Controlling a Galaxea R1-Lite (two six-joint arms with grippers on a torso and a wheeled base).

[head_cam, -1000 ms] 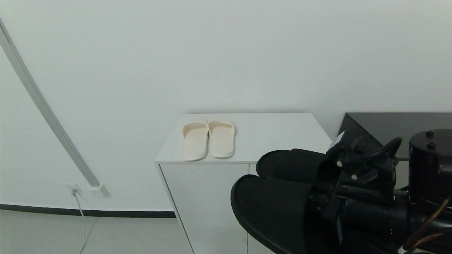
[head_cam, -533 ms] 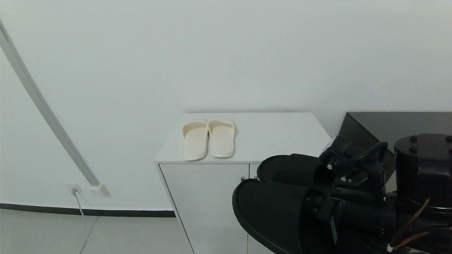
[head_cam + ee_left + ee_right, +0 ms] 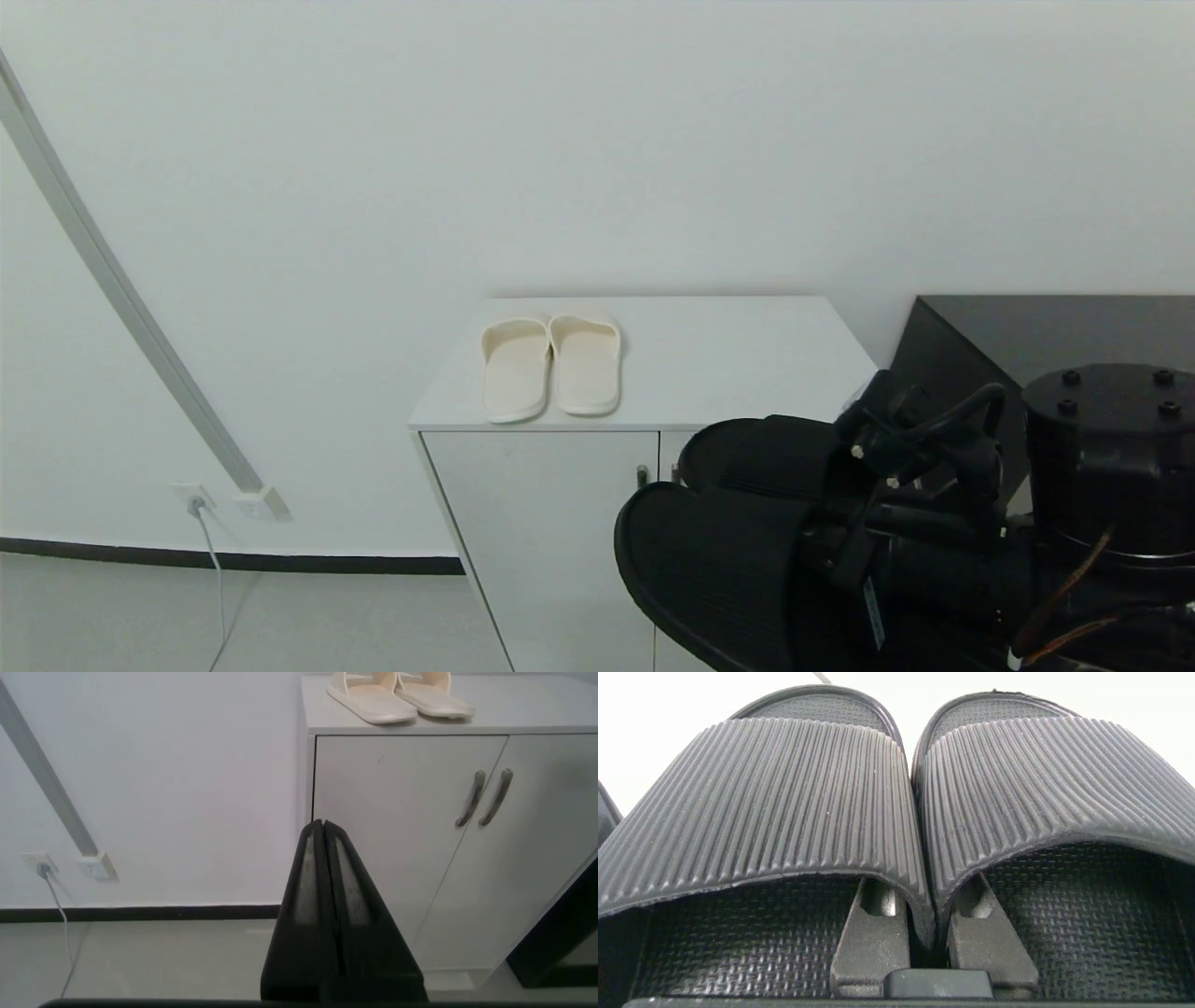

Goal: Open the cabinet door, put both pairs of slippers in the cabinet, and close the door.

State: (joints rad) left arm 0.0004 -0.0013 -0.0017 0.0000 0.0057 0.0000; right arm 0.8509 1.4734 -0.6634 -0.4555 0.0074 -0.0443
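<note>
Cream slippers (image 3: 583, 366) atop white cabinet (image 3: 738, 364) against pale wall (image 3: 597, 140); black slippers (image 3: 728, 560) in right hand (image 3: 924, 924); left hand (image 3: 322, 829), fingers (image 3: 351, 889) together.

The end effector (image 3: 924, 929) pinches the black slippers (image 3: 785, 793) by adjoining straps.

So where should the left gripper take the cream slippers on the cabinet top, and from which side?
Probably the two inner strap edges, pinched together. The cream slippers lie side by side, touching, heels toward the front edge of the cabinet, so come from the front, one jaw under each strap, as the right gripper holds the black slippers.
</note>
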